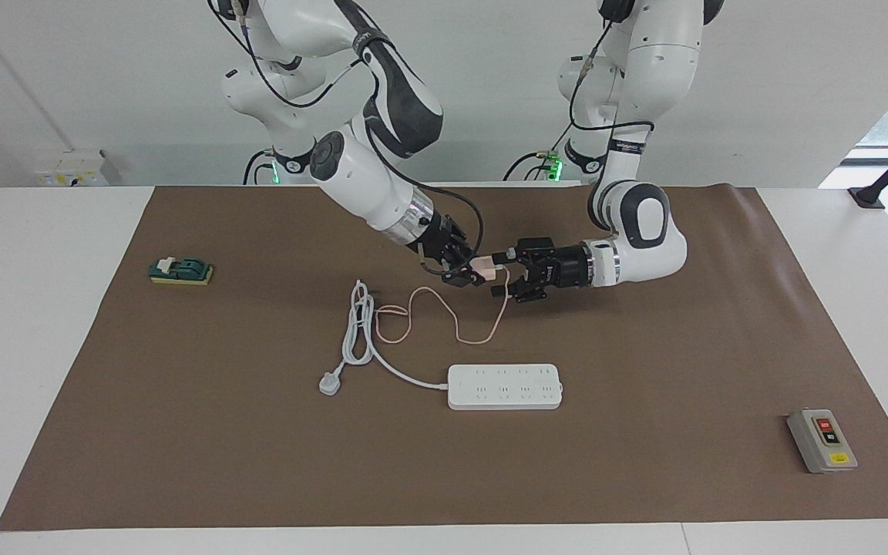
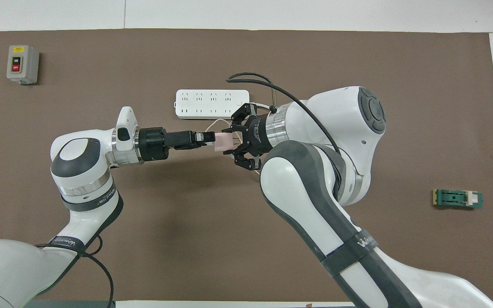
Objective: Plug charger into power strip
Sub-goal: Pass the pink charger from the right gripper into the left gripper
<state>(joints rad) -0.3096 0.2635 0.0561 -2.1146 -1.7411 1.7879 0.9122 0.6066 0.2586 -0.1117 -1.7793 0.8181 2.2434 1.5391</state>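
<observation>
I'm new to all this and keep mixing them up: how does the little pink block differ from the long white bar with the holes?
The charger is a small pale pink cube; the power strip is a long flat white bar with rows of sockets. The charger is held up in the air between the right claw and the left claw; the power strip lies flat on the brown mat. The charger's cable is thin and pink; the power strip's is thick and white. Both cables trail on the mat.

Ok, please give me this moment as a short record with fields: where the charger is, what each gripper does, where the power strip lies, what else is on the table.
charger: in the air, between both grippers, its cable trailing to the mat
right gripper: shut on charger
left gripper: at the charger's other end, open, not gripping it
power strip: flat on the mat, nothing plugged in
others: grey switch box, green block
</observation>
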